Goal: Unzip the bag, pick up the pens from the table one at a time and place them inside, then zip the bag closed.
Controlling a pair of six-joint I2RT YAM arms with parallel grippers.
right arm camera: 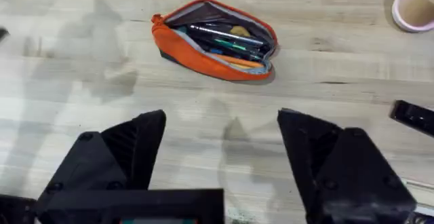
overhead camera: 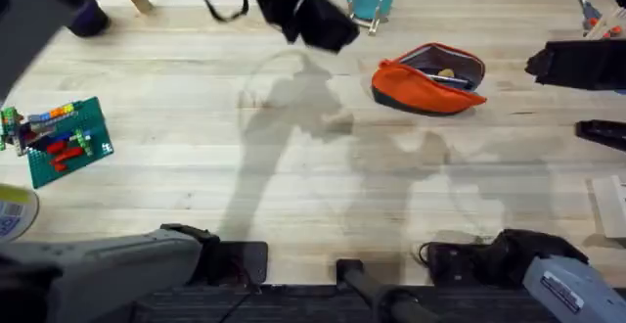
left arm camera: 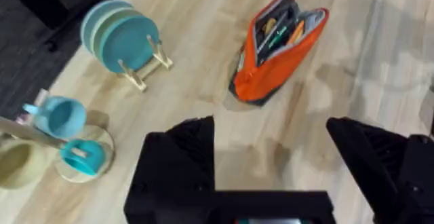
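Both grippers, left (left arm camera: 271, 166) and right (right arm camera: 220, 153), stand wide apart and empty above my table (overhead camera: 196, 186). Orange bag (overhead camera: 428, 79) lies unzipped toward the far right, pens (right arm camera: 227, 37) already inside. Soft, light fabric will likely slump; I would pinch near the zipper end. Pale wood planks, clutter at edges.
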